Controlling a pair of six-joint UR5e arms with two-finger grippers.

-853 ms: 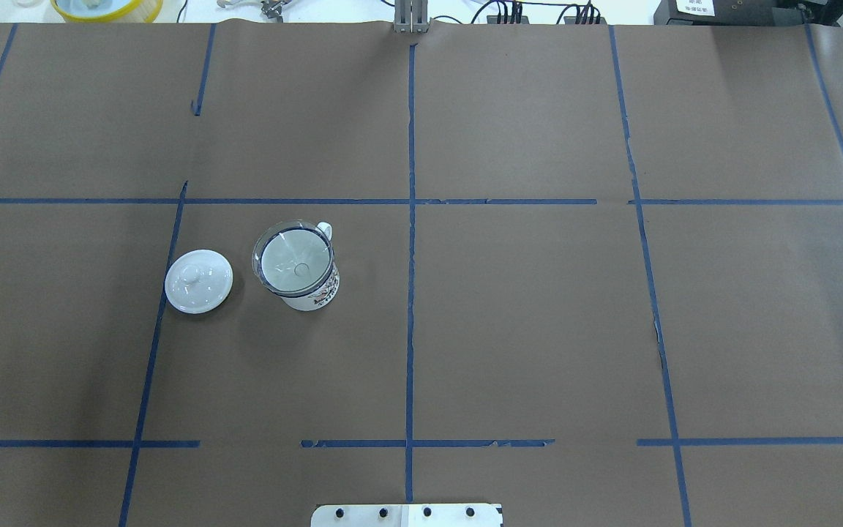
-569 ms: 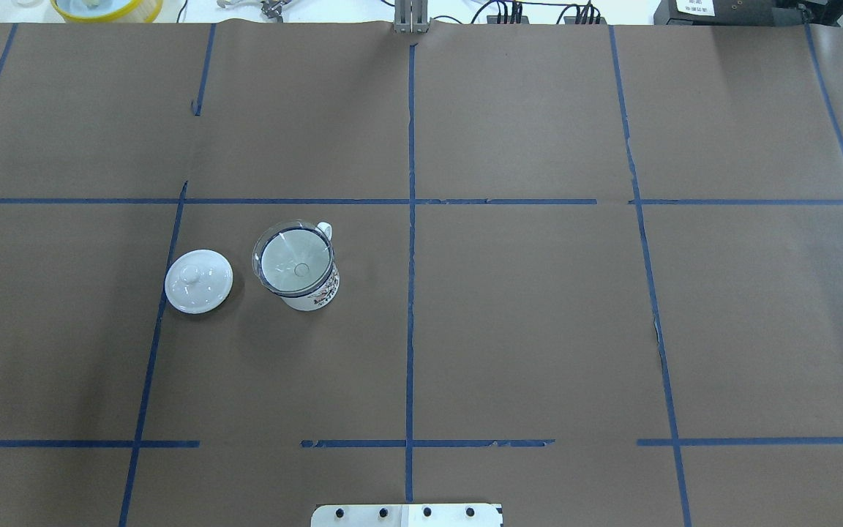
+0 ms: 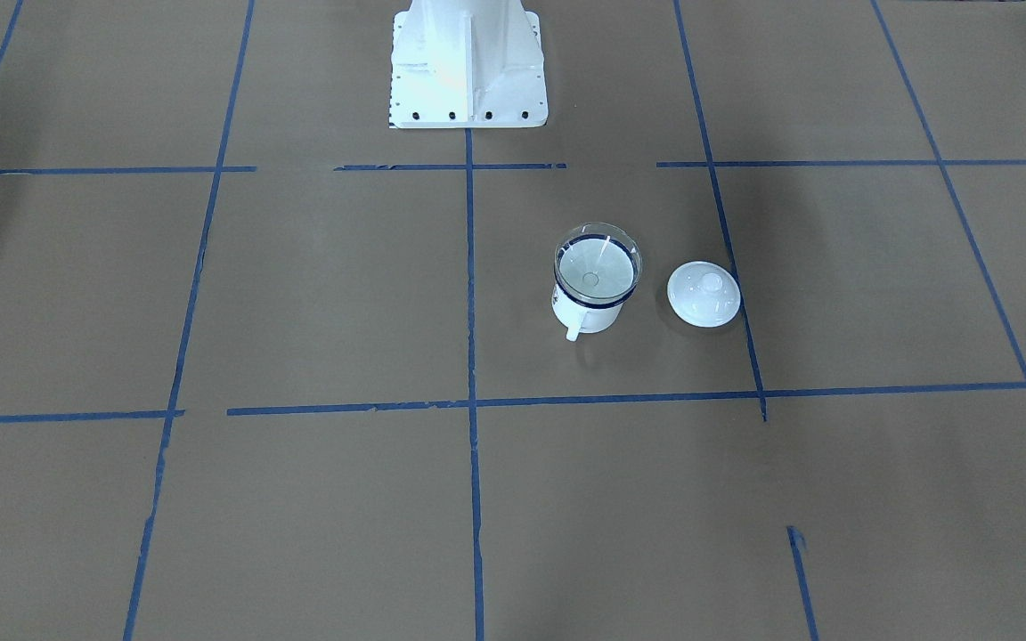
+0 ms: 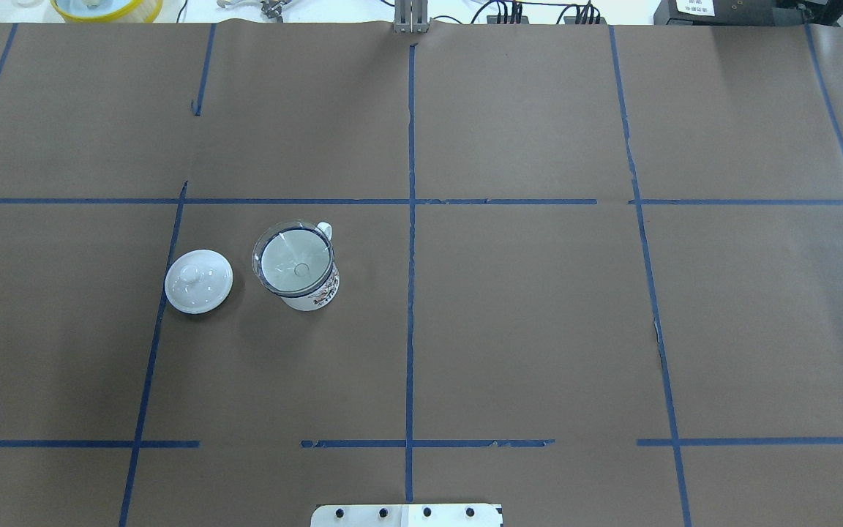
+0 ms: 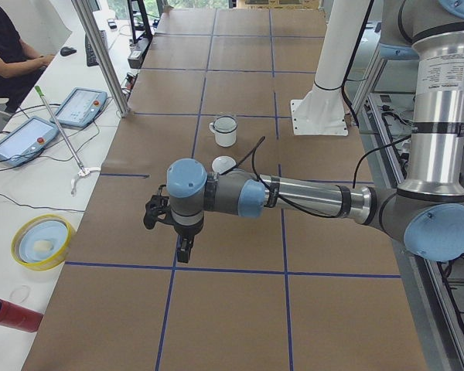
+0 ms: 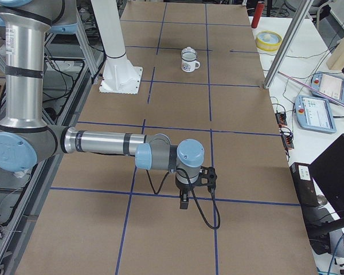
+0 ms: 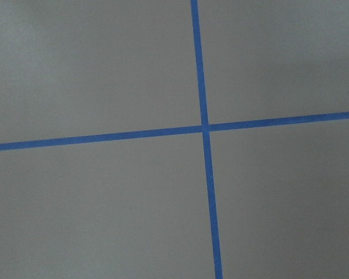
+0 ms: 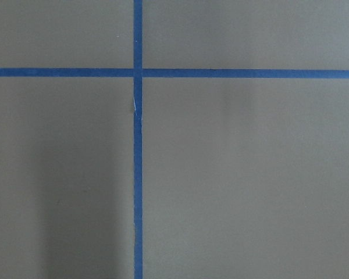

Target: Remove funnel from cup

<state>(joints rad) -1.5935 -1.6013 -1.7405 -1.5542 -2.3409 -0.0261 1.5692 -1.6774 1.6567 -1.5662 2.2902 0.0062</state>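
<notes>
The cup (image 4: 313, 296), a white mug with a dark blue rim, stands upright left of the table's middle. The clear funnel (image 4: 295, 258) sits in its mouth, spout down. The front-facing view shows the same: funnel (image 3: 598, 267) in cup (image 3: 586, 319). Both are small in the side views, cup (image 5: 224, 133) and cup (image 6: 187, 66). My left gripper (image 5: 184, 251) hangs over the table's left end, far from the cup. My right gripper (image 6: 184, 201) hangs over the right end. Whether either is open or shut I cannot tell. Both wrist views show only brown paper and blue tape.
A white round lid (image 4: 198, 282) with a knob lies just left of the cup. The robot's white base (image 3: 467, 62) stands at the near edge. Beyond the far edge are a yellow bowl (image 5: 40, 241), tablets and a seated person (image 5: 8, 46).
</notes>
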